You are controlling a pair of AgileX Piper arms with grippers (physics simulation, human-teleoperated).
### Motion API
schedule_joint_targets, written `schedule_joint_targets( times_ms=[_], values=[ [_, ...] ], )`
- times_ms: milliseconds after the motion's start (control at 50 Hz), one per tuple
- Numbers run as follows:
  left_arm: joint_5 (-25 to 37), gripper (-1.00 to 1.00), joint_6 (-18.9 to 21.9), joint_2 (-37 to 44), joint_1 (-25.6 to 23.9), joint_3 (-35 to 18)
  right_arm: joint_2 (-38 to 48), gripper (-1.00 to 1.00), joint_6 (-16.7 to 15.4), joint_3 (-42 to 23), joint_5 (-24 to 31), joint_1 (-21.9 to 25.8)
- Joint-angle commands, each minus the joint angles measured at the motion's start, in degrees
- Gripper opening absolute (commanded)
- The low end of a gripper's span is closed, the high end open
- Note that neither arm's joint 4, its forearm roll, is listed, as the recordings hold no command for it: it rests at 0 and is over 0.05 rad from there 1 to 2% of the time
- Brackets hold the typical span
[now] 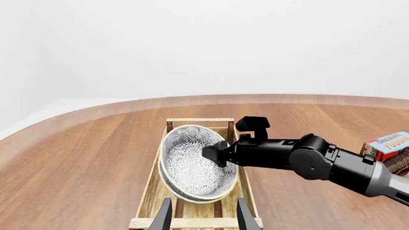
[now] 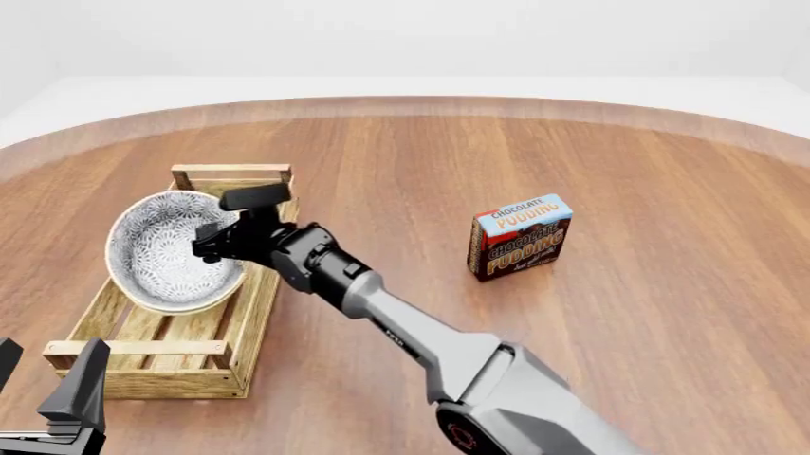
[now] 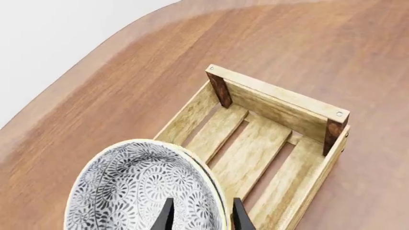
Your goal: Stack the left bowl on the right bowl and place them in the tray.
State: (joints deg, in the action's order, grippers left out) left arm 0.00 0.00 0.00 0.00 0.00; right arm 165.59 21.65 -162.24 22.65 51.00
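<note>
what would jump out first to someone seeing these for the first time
The right end effector grips the rim of the stacked patterned bowls, holding them tilted over the wooden tray at the table's left. Its long arm crosses the picture diagonally from bottom right. A chocolate pudding box stands alone mid-table, while the left end effector waits open near the tray's near end.

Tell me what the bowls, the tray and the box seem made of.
Stacked bowls: likely glazed ceramic, with a smooth speckled floral pattern and cream rim. Tray: unfinished light wood, grain visible on the slats. Pudding box: probably printed cardboard, with flat faces and bold lettering.
</note>
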Motion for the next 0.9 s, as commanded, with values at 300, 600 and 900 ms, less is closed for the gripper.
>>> schedule_joint_targets(
  times_ms=[300,600,900],
  values=[
    [0.0,1.0,0.0,0.0,0.0,0.0,0.24,1.0,-0.42,0.08,0.74,0.4],
    [0.0,1.0,0.0,0.0,0.0,0.0,-1.41,1.0,-1.01,0.07,1.56,-1.47],
    [0.0,1.0,0.0,0.0,0.0,0.0,-5.99,1.0,-2.92,0.1,4.12,-3.88]
  ],
)
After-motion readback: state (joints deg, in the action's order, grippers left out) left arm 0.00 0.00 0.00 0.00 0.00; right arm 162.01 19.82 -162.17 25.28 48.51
